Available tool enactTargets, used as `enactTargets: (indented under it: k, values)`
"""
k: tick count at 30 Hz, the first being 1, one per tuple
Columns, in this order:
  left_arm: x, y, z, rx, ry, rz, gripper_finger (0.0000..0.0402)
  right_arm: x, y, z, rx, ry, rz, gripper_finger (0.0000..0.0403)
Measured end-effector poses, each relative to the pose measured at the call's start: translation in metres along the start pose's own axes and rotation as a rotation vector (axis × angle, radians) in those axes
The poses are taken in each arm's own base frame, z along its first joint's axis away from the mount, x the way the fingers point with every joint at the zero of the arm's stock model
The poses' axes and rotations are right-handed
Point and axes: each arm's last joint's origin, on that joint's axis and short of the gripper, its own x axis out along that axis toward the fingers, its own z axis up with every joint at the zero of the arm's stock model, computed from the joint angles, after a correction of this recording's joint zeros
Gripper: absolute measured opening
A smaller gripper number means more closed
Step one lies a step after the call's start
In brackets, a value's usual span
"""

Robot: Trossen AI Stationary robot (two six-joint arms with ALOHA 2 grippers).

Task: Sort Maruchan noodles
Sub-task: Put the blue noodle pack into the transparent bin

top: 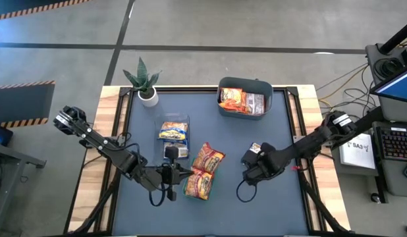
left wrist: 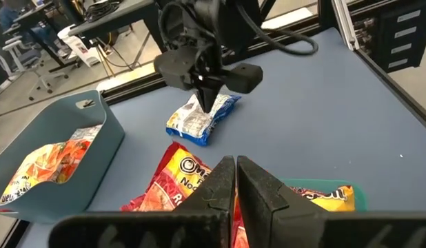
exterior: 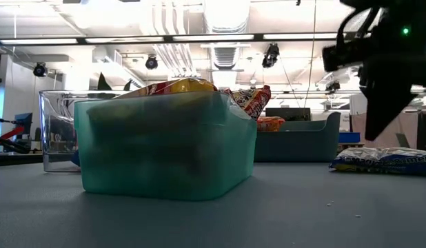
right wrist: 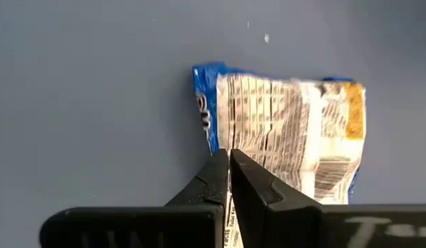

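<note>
Maruchan noodles, one blue-and-white flat plastic packet (right wrist: pixel 289 131): lies loose on dark blue table (top: pixel 282 197), between grey-blue plastic bin (top: pixel 246 83) and translucent green tray (exterior: pixel 165 158). Right gripper (right wrist: pixel 229 160) directly over it, fingers pressed together at packet's edge; cannot tell if any wrapper is pinched. To grip well: open, straddle the crimped edge, close firmly, lift straight up, carry to clear plastic bin (top: pixel 157 125) with the blue-and-yellow ones. Left gripper (left wrist: pixel 235 172) over green tray, fingers closed, empty. Counted: one loose packet; two orange-red packets on tray; at least two in grey-blue bin; clear bin's count unclear.
</note>
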Motion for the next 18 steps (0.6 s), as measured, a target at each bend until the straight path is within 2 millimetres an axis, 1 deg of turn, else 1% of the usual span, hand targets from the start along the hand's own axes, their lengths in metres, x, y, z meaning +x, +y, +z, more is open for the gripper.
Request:
enactTargets:
  k: [5, 9, 11, 14, 18]
  values:
    - [0.000, 0.000, 0.000, -0.002, -0.003, 0.000, 0.0000, -0.018, -0.009, 0.001, 0.001, -0.049, 0.060, 0.0009]
    - [0.000, 0.000, 0.001, -0.005, -0.006, -0.001, 0.0000, -0.033, -0.016, 0.002, 0.032, -0.079, 0.114, 0.0009]
    - [0.000, 0.000, 0.001, -0.008, -0.010, -0.001, 0.0000, -0.038, -0.020, 0.002, 0.059, -0.086, 0.140, 0.0016]
    - [0.000, 0.000, 0.001, -0.010, -0.013, -0.001, 0.0000, -0.044, -0.023, 0.001, 0.070, -0.092, 0.165, 0.0044]
    - [0.000, 0.000, 0.003, -0.019, -0.025, 0.000, 0.0000, -0.046, -0.024, 0.001, 0.088, -0.077, 0.183, 0.0103]
